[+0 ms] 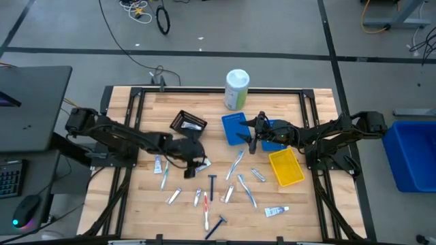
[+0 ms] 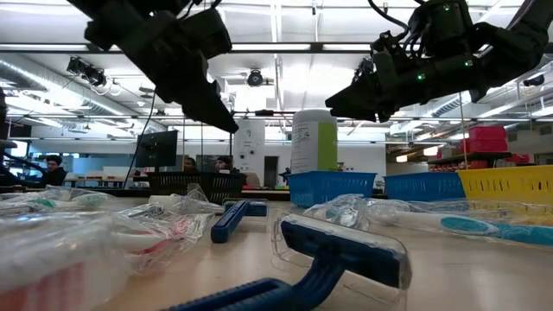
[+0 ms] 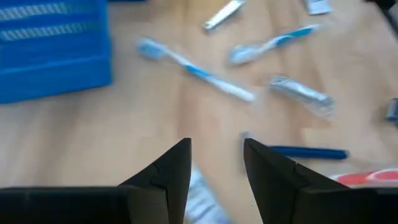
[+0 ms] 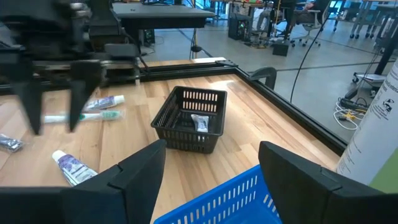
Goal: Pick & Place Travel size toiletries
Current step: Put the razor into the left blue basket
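Several travel toiletries lie flat on the wooden table: a white tube [image 1: 276, 211], pale-blue toothbrushes [image 1: 235, 163] [image 3: 193, 68], a red toothbrush [image 1: 206, 207], a dark razor [image 1: 212, 185] and a blue razor [image 1: 216, 226]. My left gripper [image 1: 196, 163] [image 3: 216, 158] hovers open above the left part of this scatter. A pale wrapped item [image 3: 202, 196] shows below its fingers. My right gripper [image 1: 252, 136] [image 4: 211, 149] is open, raised over the blue bin [image 4: 217, 199]. In the right wrist view, the left gripper [image 4: 54, 127] shows nothing between its fingers.
A black basket [image 1: 187, 123] [image 4: 189, 118] with a white tube inside stands slightly left of centre. The blue bin [image 1: 235, 128] is beside it and a yellow bin [image 1: 285, 167] sits to the right. The tall white-and-green canister [image 1: 236, 89] stands at the far edge. People sit in the room behind.
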You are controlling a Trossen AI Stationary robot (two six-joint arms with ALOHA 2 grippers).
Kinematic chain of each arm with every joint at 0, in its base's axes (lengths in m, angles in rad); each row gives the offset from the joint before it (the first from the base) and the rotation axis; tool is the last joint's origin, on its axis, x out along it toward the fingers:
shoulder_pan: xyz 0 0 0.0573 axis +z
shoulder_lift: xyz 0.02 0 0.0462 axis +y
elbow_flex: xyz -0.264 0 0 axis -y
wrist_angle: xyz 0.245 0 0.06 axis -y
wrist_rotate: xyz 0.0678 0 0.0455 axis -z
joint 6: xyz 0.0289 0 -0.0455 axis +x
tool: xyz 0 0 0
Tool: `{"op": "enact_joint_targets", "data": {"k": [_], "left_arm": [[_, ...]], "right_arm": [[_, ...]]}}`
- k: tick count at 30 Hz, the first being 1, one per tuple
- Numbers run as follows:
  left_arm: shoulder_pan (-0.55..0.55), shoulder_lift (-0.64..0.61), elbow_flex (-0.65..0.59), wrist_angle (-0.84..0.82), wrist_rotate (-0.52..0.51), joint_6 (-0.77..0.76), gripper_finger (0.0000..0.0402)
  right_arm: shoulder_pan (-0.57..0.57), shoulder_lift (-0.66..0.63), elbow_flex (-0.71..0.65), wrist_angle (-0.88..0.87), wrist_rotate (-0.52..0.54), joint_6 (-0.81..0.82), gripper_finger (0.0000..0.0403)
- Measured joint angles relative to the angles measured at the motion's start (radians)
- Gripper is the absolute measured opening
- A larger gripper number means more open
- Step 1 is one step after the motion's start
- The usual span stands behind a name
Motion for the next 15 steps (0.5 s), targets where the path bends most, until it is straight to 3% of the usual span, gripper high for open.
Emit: {"op": "enact_joint_targets", "data": {"k": [7,15], "left_arm": [[-0.092,0.166,0.003,0.130,0.002,-0.031,0.0160],[-0.107,0.336,0.050,0.138,-0.006,-0.028,0.0159]], "right_arm": [[0.000,0.000,0.000,0.003,0.000,0.002,0.0248],[0.000,0.000,0.000,-0.001,0.000,0.011,0.0241]]}}
